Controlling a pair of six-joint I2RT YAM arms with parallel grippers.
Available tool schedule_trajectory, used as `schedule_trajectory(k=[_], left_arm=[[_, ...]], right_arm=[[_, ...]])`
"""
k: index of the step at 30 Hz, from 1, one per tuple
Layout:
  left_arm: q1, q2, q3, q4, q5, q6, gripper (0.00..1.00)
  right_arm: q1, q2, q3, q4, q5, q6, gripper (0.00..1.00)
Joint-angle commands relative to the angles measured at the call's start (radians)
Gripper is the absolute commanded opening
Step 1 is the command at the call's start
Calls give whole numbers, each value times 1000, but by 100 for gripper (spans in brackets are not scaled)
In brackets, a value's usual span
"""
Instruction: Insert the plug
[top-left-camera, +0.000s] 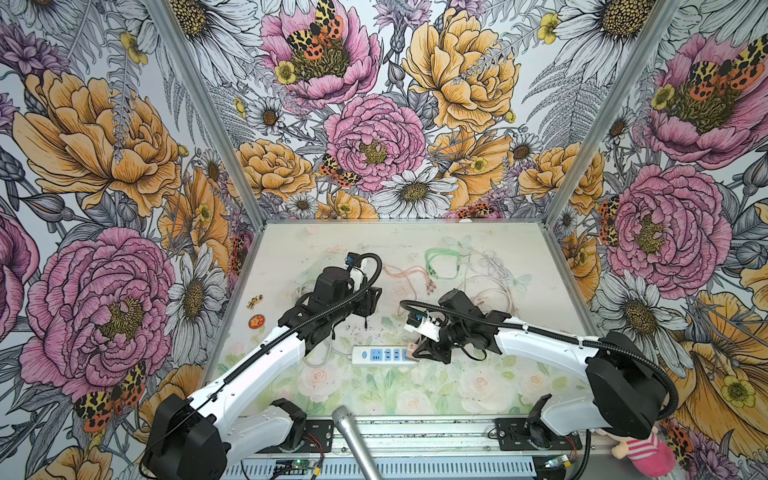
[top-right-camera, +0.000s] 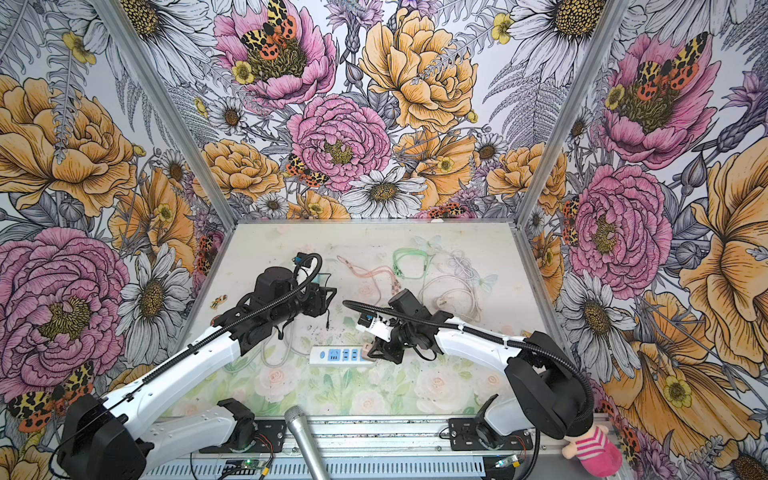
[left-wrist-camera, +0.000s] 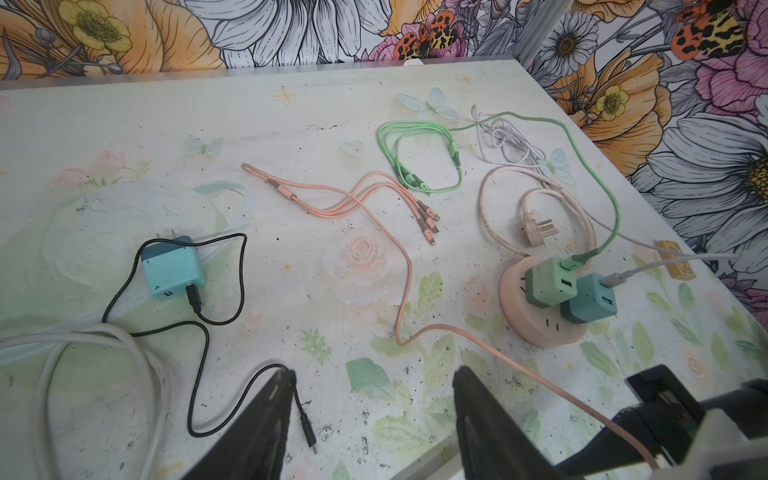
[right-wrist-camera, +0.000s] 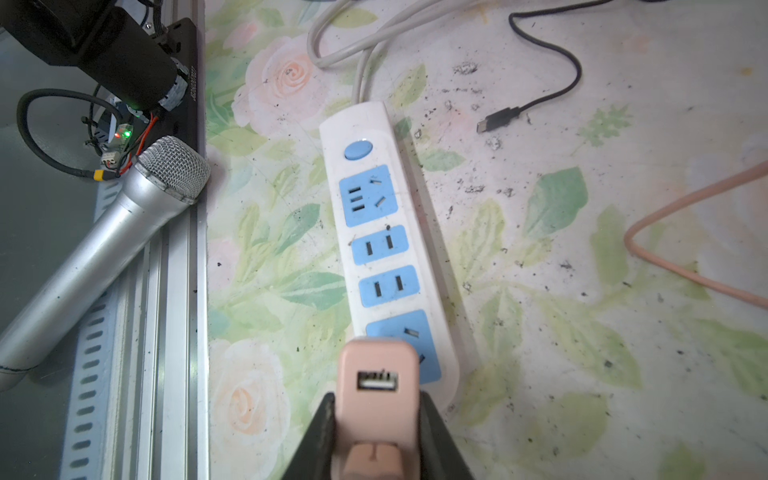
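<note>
My right gripper (right-wrist-camera: 377, 400) is shut on a pink plug (right-wrist-camera: 377, 386) with a USB port on its face; it shows in both top views (top-left-camera: 409, 352) (top-right-camera: 365, 352). The plug sits over the last blue socket at the near end of the white power strip (right-wrist-camera: 374, 208), which lies mid-table (top-left-camera: 382, 355) (top-right-camera: 338, 355). Its prongs are hidden, so I cannot tell whether they are in the socket. A pink cable (left-wrist-camera: 519, 370) runs from the plug's rear. My left gripper (left-wrist-camera: 374, 374) is open and empty, hovering above the table behind the strip (top-left-camera: 370, 300).
A silver microphone (right-wrist-camera: 124, 232) leans over the table's front rail (top-left-camera: 353, 436). A teal charger (left-wrist-camera: 172, 268) with a black cable (left-wrist-camera: 199, 324) lies at the left. A round pink socket (left-wrist-camera: 544, 332) carries a green charger and a teal one. Pink, green and white cables (left-wrist-camera: 419, 158) sprawl at the back.
</note>
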Motion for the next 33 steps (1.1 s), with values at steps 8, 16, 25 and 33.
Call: schedule_trajectory(k=[8, 16, 25, 33], left_arm=[[10, -1, -15, 16, 24, -5, 63], [10, -1, -13, 10, 25, -1, 63], [12, 0, -1, 5, 33, 6, 63], [12, -9, -1, -8, 32, 5, 63]], right_arm=[[6, -14, -5, 101, -36, -8, 0], [6, 41, 11, 99, -48, -16, 0], [10, 76, 19, 95, -19, -30, 0], [11, 70, 23, 38, 45, -87, 0]])
